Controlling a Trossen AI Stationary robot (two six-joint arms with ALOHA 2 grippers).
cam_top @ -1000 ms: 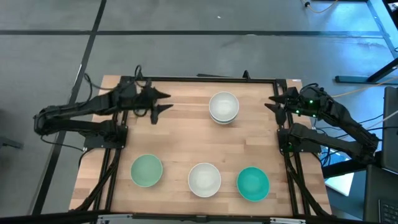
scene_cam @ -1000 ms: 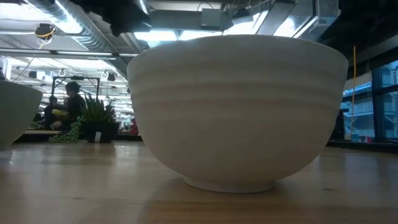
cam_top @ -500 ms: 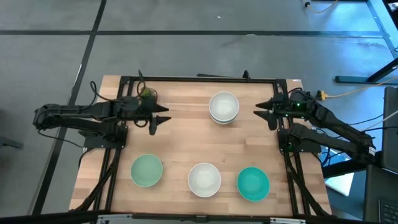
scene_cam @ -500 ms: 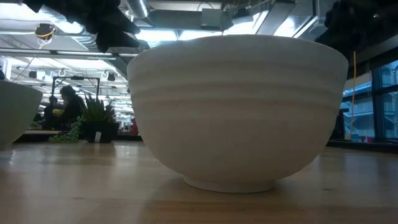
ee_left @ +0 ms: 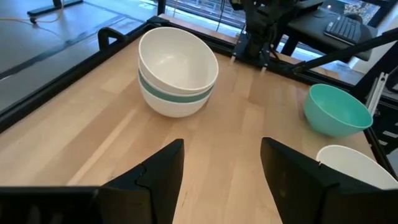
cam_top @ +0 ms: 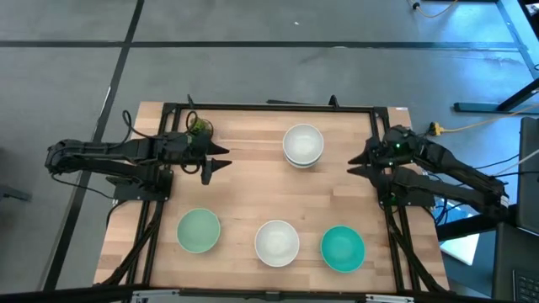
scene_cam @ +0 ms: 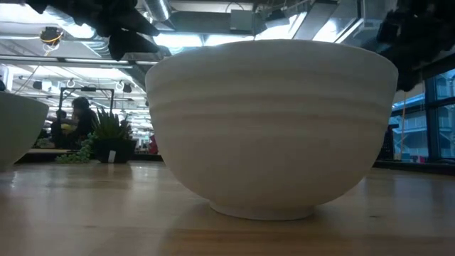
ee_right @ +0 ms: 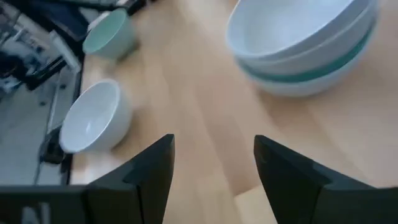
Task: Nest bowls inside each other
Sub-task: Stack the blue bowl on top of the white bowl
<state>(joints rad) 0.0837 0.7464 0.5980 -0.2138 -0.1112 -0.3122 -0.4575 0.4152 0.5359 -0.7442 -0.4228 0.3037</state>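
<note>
White bowl (scene_cam: 274, 128) filling the low view, hiding the table behind; nested stack (ee_right: 308, 46) cut off by the right wrist picture's edge, count unclear

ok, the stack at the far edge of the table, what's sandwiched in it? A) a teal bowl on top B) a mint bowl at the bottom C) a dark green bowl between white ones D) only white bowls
C: in the left wrist view the stack of bowls shows a dark green rim banded between the white bowl on top and the white one beneath.

The wooden bench (cam_top: 244, 189) carries a nested bowl stack (cam_top: 303, 144), mint bowl (cam_top: 199, 230), white bowl (cam_top: 277, 241) and teal bowl (cam_top: 343, 247).
</note>
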